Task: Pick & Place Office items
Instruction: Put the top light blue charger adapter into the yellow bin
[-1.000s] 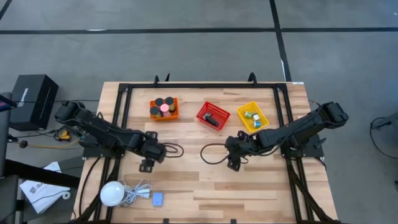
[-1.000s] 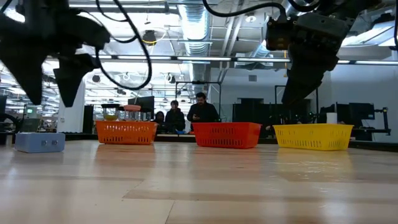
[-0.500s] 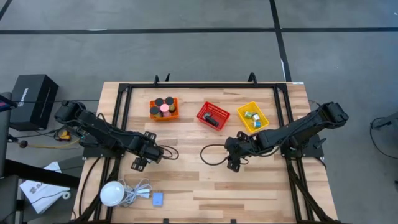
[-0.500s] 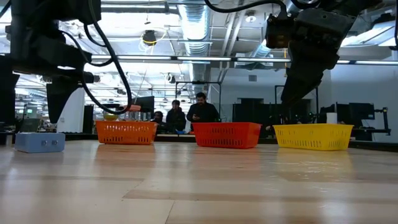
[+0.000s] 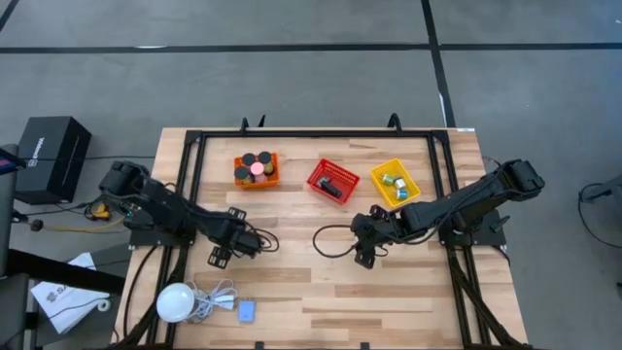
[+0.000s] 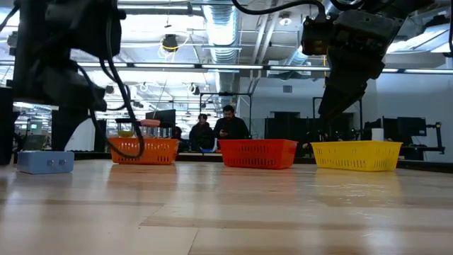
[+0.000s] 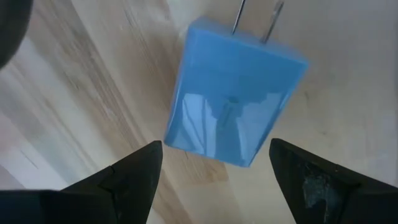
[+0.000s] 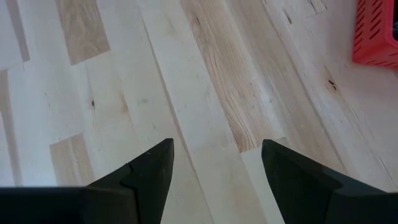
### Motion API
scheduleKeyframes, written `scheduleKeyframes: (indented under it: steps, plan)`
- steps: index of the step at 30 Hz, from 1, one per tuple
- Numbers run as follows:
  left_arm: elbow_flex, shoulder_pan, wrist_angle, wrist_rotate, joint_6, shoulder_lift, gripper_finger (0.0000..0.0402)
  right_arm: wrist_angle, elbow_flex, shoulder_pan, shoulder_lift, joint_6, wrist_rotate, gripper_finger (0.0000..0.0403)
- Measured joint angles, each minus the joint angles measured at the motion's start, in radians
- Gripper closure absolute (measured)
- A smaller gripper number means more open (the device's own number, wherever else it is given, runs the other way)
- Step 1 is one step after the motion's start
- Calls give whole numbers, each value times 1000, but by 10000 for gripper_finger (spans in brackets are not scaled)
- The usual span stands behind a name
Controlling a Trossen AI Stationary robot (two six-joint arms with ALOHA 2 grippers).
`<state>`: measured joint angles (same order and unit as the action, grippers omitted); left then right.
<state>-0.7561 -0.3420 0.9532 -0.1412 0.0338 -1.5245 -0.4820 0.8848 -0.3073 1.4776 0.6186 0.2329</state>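
Note:
A light-blue plug block with two metal prongs lies flat on the wood. My left gripper hangs over it, open and pointing down, one finger on either side of the end away from the prongs, touching nothing. In the high view my left gripper hides that block. A second blue block lies near the table's front edge. My right gripper hovers open over bare wood at mid-table. Black cylinders and a pink one fill the orange basket.
Three mesh baskets stand in a row at the back: orange, red and yellow with small green and white blocks. A white bulb with a coiled cable lies at the front left. People show in the room beyond the table.
My left gripper has come down toward the table over the blue block and has rolled about its own pointing line. Its arm has folded lower.

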Motion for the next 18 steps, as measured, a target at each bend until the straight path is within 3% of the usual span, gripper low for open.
scheduleKeyframes:
  steps: [8, 13, 18]
  plan:
    - [-12, 0, -31, -36, -20, -29, 109, -2, 0, 0, 0, 0, 0, 168]
    - [-14, 0, -153, -34, -125, -20, 109, -3, 0, 1, 0, 0, 0, 168]
    - [-14, 2, -150, -1, -150, -28, 109, 1, 0, 1, 0, 0, 0, 168]
